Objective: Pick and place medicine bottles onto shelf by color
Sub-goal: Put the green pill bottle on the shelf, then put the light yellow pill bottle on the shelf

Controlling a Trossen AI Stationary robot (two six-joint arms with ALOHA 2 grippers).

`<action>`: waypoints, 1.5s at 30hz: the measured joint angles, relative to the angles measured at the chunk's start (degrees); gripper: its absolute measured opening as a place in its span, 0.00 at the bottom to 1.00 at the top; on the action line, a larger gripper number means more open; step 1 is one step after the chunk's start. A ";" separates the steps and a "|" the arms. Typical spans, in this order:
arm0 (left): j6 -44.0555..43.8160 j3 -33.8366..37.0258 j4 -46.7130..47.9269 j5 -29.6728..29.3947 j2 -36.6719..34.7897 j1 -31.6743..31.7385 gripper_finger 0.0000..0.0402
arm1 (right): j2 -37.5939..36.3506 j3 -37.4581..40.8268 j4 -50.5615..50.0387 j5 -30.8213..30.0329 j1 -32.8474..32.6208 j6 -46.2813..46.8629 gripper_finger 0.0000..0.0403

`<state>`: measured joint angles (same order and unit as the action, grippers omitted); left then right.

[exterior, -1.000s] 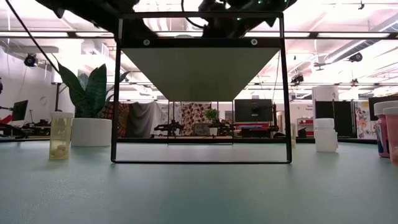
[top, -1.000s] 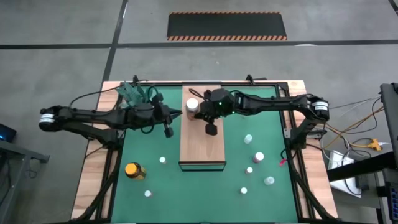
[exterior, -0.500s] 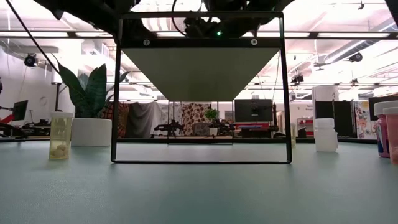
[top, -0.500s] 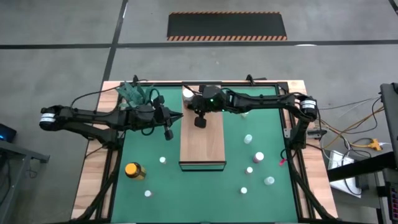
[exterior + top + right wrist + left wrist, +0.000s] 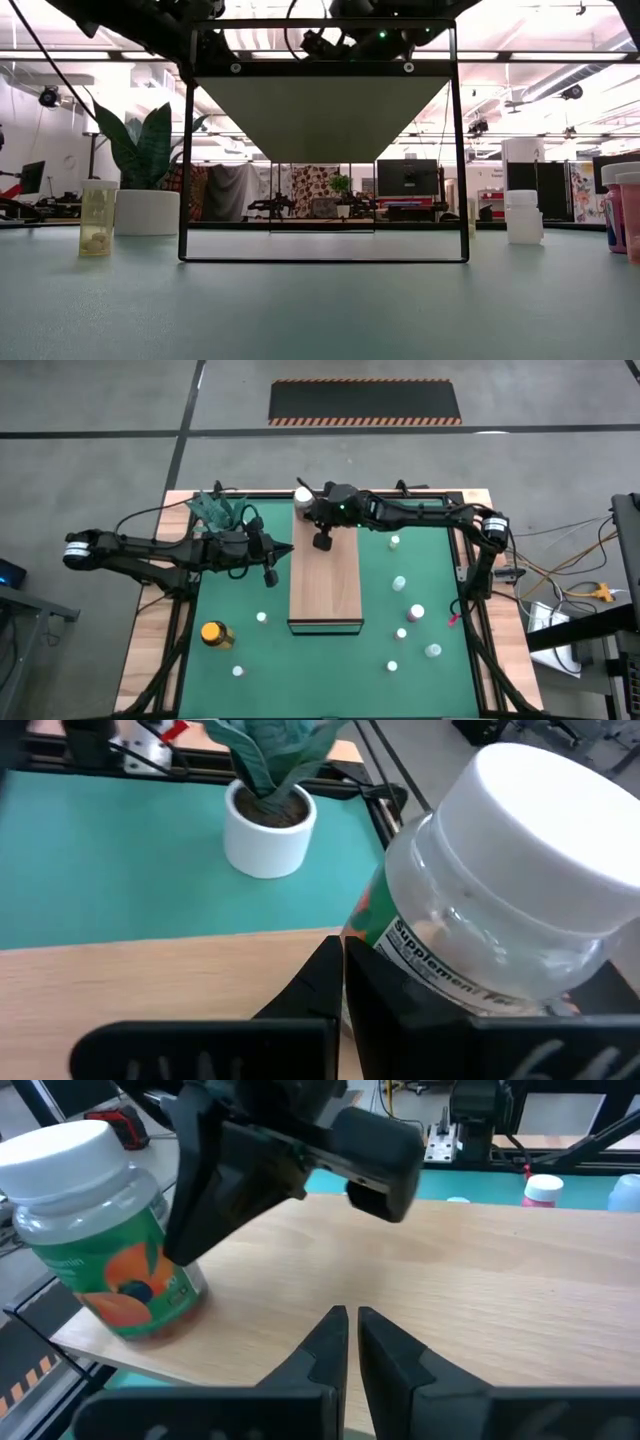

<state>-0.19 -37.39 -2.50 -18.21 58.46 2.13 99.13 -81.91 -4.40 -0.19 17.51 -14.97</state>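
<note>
The white-lidded jar (image 5: 302, 494) with a green and orange label stands on the far left corner of the light-brown shelf (image 5: 326, 585). My right gripper (image 5: 313, 512) is shut, right beside the jar (image 5: 500, 880). My left gripper (image 5: 288, 547) hovers shut at the shelf's left edge, its fingertips (image 5: 350, 1322) pointing right across the board. The amber yellow-lidded jar (image 5: 216, 633) stands on the green mat near the left front. Several tiny bottles (image 5: 416, 612) are scattered over the mat to the right of the shelf. My right gripper lies with the outer side of its shut fingers (image 5: 215, 1190) against the jar's side (image 5: 160, 1250), below the lid. It comes level from the table's right. The jar stands with its base on the shelf's far left corner.
A white pot with a green plant (image 5: 214, 510) stands on the mat just left of the jar's corner. Two small white-capped bottles (image 5: 262, 617) (image 5: 238, 671) stand left of the shelf. In the low view the shelf's dark frame (image 5: 189, 150) stands on the mat.
My right gripper has moved toward the table's far edge and a little left along the shelf. The white-lidded jar has slid with it, from farther in on the board to the far left corner.
</note>
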 joint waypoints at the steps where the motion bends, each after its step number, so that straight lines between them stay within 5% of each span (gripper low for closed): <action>1: 0.00 0.00 0.00 -0.01 0.00 0.00 0.03 | 0.02 0.00 0.01 0.00 0.19 -0.36 0.02; 13: -1.09 -0.07 -0.07 -0.01 -0.13 -0.07 0.03 | -2.32 0.02 -4.89 0.02 -0.13 -1.63 0.02; 27: -6.45 -1.95 1.32 5.99 -1.37 -5.67 0.03 | -12.69 5.54 -12.74 0.16 -10.33 -1.70 0.02; 38: -31.00 -18.59 32.17 5.49 1.46 -15.06 0.03 | -23.25 15.16 -11.24 0.10 -19.78 -3.38 0.02; 45: -40.07 -20.33 45.70 8.05 4.70 -20.72 0.03 | -30.19 25.05 -4.08 0.13 -23.52 -4.64 0.02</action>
<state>-40.25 -57.72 43.20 -10.15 63.16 -18.59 68.94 -56.86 -8.48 -0.05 -6.00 -19.61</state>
